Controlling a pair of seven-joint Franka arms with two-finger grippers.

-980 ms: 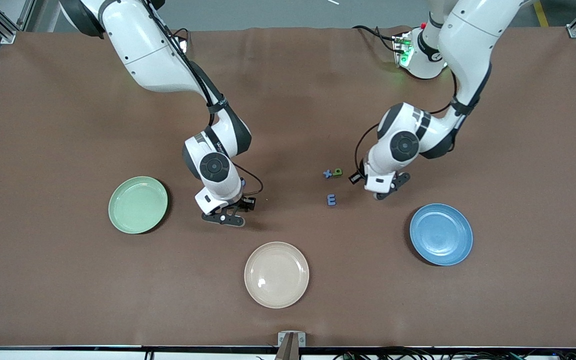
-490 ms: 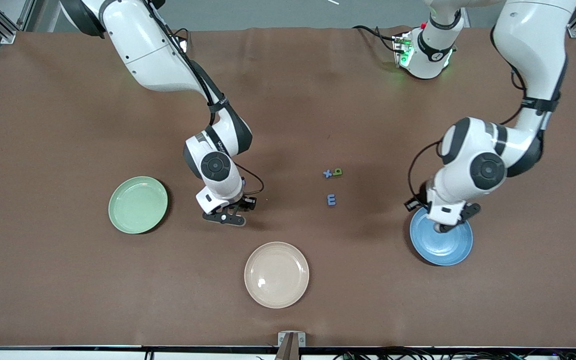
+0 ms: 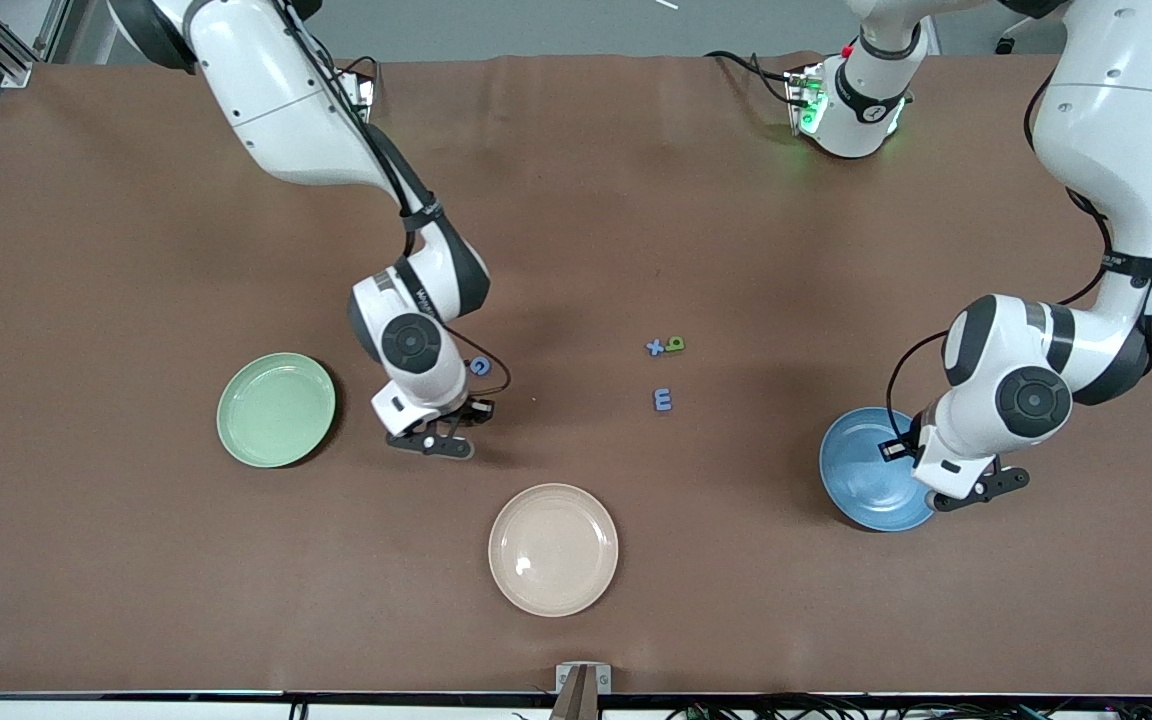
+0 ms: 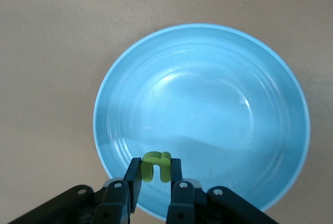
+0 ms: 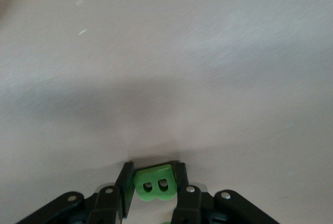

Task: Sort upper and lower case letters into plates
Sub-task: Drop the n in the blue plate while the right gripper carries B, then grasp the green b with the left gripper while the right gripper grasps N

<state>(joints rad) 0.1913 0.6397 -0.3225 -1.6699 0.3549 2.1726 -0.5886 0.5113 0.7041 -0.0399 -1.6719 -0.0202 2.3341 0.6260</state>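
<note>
Letters are being sorted two at once. The left gripper (image 4: 154, 181) hangs over the rim of the blue plate (image 3: 861, 470), its jaws closed on a small green letter (image 4: 156, 166) shaped like an arch, seemingly a lowercase n. That letter sits between the fingertips, above the plate's inner edge, so the step in hand looks like a drop: the jaws need only part. The right gripper (image 5: 153, 190) is over bare table between the green plate (image 3: 276, 409) and the beige plate (image 3: 553, 549), clamped on a green B (image 5: 154, 183) held squarely between its fingers; its next move would be a carry to a plate. A blue round letter (image 3: 479, 367), a blue x (image 3: 654, 348) touching a green letter (image 3: 674, 344), and a blue E (image 3: 663, 400) lie mid-table.
</note>
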